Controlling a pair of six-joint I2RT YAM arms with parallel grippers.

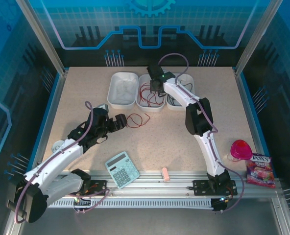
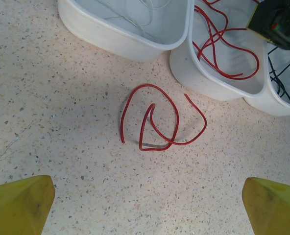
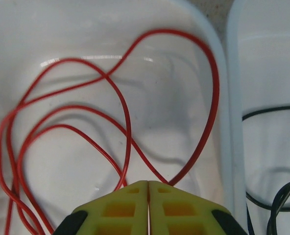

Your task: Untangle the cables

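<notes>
A loose red cable point(image 2: 155, 122) lies curled on the speckled table, just in front of three white trays. My left gripper point(image 2: 145, 210) hovers before it, wide open, with its yellow fingertips point(image 2: 17, 205) at the frame's lower corners and nothing between them; from above, the left gripper point(image 1: 119, 122) sits beside that red cable point(image 1: 137, 119). Looping red cables point(image 3: 128, 122) lie in the middle tray point(image 1: 151, 104). My right gripper point(image 3: 148, 183) is down in that tray with its jaws pressed together on red strands that run under its tips. Black cables point(image 3: 277, 200) lie in the right tray point(image 1: 180, 105), and a thin white cable point(image 2: 135, 10) in the left tray point(image 1: 123, 103).
A teal calculator point(image 1: 122, 169) and a small pink cylinder point(image 1: 165, 175) lie near the front edge. A pink cup point(image 1: 240, 149) and a snack bag point(image 1: 260, 170) stand at the right front. Blue enclosure walls ring the table.
</notes>
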